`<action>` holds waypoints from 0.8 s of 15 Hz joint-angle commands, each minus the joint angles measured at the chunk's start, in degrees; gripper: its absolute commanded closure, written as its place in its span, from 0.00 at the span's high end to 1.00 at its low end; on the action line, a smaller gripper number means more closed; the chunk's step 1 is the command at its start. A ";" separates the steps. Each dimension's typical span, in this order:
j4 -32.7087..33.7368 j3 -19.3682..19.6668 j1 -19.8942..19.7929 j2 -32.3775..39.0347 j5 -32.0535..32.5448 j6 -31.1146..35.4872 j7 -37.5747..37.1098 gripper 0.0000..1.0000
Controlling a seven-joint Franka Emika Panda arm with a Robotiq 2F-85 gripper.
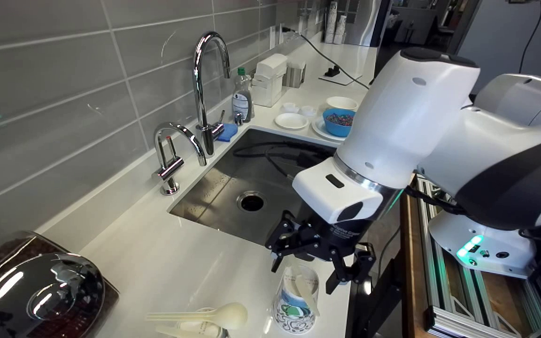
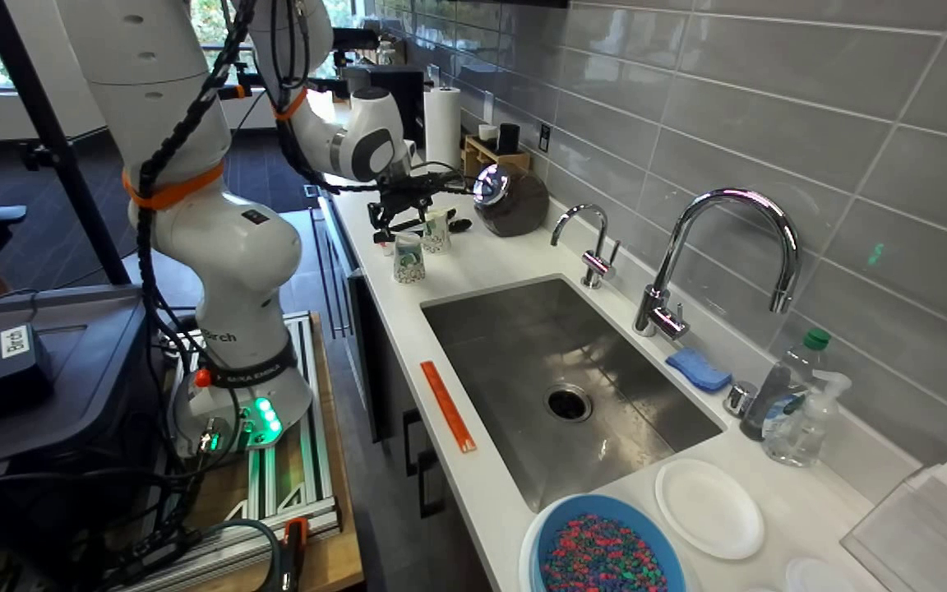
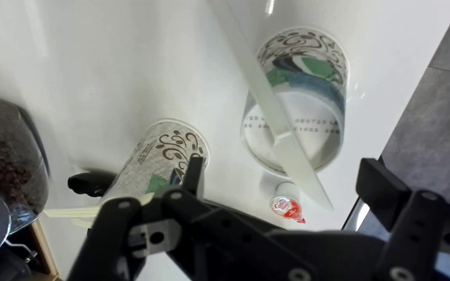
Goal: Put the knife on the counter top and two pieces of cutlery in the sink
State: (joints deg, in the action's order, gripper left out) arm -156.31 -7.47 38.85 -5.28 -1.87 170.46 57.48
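A pale cream knife [image 3: 287, 144] lies across the upturned bottom of a patterned paper cup [image 1: 294, 310]. My gripper [image 3: 287, 181] is open and empty, with its fingers apart on either side of the knife's blade end. In an exterior view the gripper [image 1: 304, 276] hangs close over that cup. A cream spoon [image 1: 230, 315] and another cream utensil [image 1: 172, 331] lie across a second cup [image 3: 166, 156]. In the wrist view their handles [image 3: 72, 212] are partly hidden by a finger. The white counter top [image 2: 523, 526] surrounds the grey steel sink [image 2: 515, 370].
A small creamer pod [image 3: 285, 205] stands by the knife's cup. A black object [image 3: 92, 183] shows beside the second cup. A jar of beans [image 1: 45, 291] stands near the wall. Two taps [image 2: 658, 288] rise behind the sink. An orange strip [image 2: 447, 407] and a blue bowl [image 2: 605, 543] are on the counter.
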 commanded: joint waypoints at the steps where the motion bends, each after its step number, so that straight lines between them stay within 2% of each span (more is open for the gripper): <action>1: 0.29 -0.93 -1.06 -1.63 3.58 -3.18 -2.65 0.95; 2: 0.47 -0.88 -0.92 -1.60 3.71 -3.54 -2.45 0.83; 4: 0.68 -0.95 -0.81 -1.54 3.94 -4.46 -2.43 0.79; 6: 0.88 -0.99 -0.79 -1.53 4.16 -5.41 -2.33 0.68; 7: 0.93 -0.93 -0.68 -1.41 4.01 -5.58 -2.09 0.68; 8: 1.03 -3.29 -2.93 -1.33 3.60 -5.93 -1.84 0.70; 9: 1.10 -3.62 -3.21 -1.26 3.51 -6.20 -1.68 0.75; 12: 1.28 -5.35 -4.91 -1.17 3.56 -6.78 -1.53 0.78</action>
State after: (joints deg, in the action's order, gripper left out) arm -155.53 -10.54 36.32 -5.93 0.35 166.17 56.89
